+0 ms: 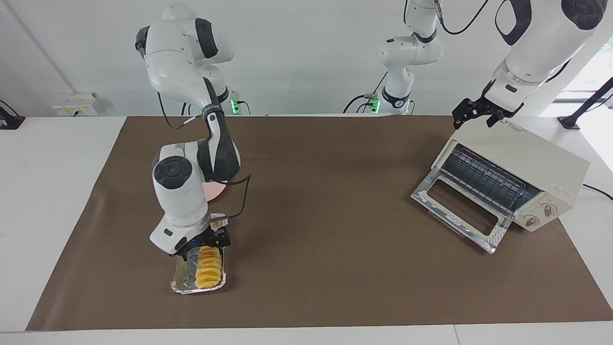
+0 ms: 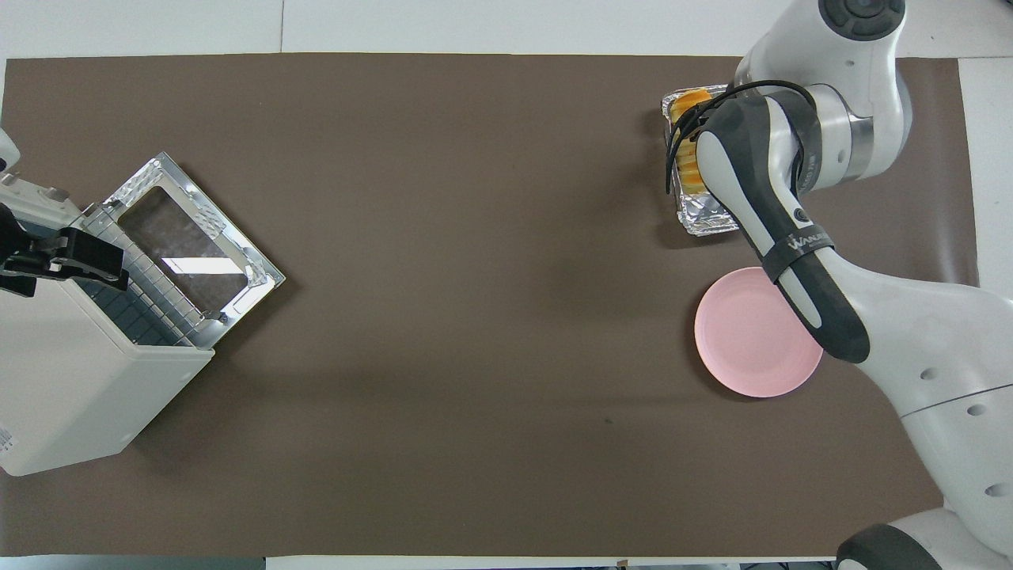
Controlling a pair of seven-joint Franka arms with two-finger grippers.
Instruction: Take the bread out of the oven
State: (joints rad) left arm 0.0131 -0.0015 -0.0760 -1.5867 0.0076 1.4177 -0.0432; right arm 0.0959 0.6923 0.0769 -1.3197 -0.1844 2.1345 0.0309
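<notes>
The bread [image 1: 209, 270] [image 2: 690, 176], a ridged golden loaf, lies in a crinkled foil tray [image 1: 198, 286] [image 2: 704, 218] on the mat at the right arm's end of the table. My right gripper [image 1: 207, 243] points down over the loaf's end nearer the robots, open, with a dark finger on either side of it. In the overhead view the right arm hides most of that gripper. The cream oven [image 1: 517, 163] [image 2: 71, 372] stands at the left arm's end with its glass door [image 1: 459, 211] [image 2: 190, 245] dropped open and only the wire rack showing inside. My left gripper [image 1: 476, 112] [image 2: 63, 257] waits open over the oven's top edge.
A pink plate [image 1: 218, 191] [image 2: 744, 340] lies beside the foil tray, nearer the robots, partly covered by the right arm. The brown mat [image 1: 325, 230] covers the table between tray and oven. A cable [image 1: 598, 190] leaves the oven.
</notes>
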